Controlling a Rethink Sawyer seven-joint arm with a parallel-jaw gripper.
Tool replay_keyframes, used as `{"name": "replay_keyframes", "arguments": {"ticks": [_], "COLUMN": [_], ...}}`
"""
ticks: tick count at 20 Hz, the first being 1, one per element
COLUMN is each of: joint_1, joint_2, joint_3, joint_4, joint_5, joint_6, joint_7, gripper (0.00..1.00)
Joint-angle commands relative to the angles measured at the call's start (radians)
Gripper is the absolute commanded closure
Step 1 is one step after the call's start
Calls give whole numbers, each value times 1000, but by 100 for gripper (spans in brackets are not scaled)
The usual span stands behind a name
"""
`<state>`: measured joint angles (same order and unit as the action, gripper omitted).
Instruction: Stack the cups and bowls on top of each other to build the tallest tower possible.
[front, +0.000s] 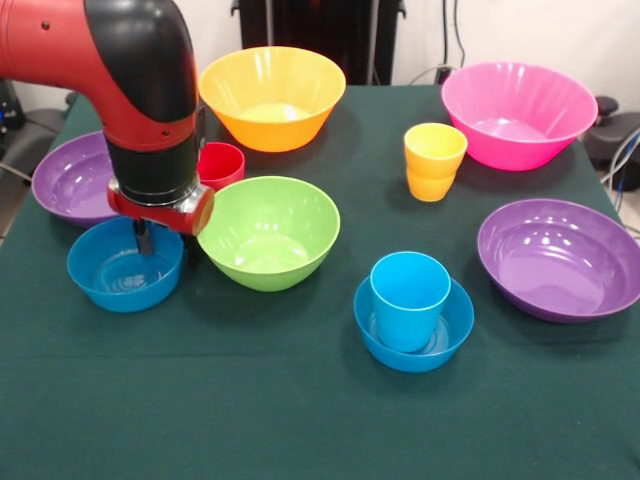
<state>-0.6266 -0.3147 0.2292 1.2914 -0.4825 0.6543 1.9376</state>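
Observation:
My gripper (150, 243) hangs low over a small blue bowl (118, 296) at the left and reaches into its right side. A red cup (224, 163) stands just behind, partly hidden by the arm. A lime green bowl (268, 232) sits close to the right of the gripper. A blue cup (408, 298) stands upright inside a second small blue bowl (398, 358) at front centre. Two yellow-orange cups stand stacked one inside the other. The purple bowls lie far left (62, 180) and right (560, 258). The orange-yellow bowl (272, 97) and pink bowl (517, 113) are at the back.
Everything rests on a dark green tablecloth (300, 425). The red and black arm (140, 90) comes down at the upper left and covers part of the left purple bowl. Dark equipment and cables stand behind the table's far edge.

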Motion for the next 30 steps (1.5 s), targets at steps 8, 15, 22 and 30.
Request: {"name": "replay_keyframes", "arguments": {"ticks": [8, 15, 22, 30], "joint_1": [-13, -31, -37, -35], "joint_2": [72, 86, 86, 65], "joint_3": [60, 96, 122, 141], "joint_4": [57, 14, -15, -7], "joint_5": [-11, 15, 21, 21], "joint_6": [-177, -141, -105, -60], "joint_7": [13, -33, -76, -105], "gripper": [0, 0, 0, 0]}}
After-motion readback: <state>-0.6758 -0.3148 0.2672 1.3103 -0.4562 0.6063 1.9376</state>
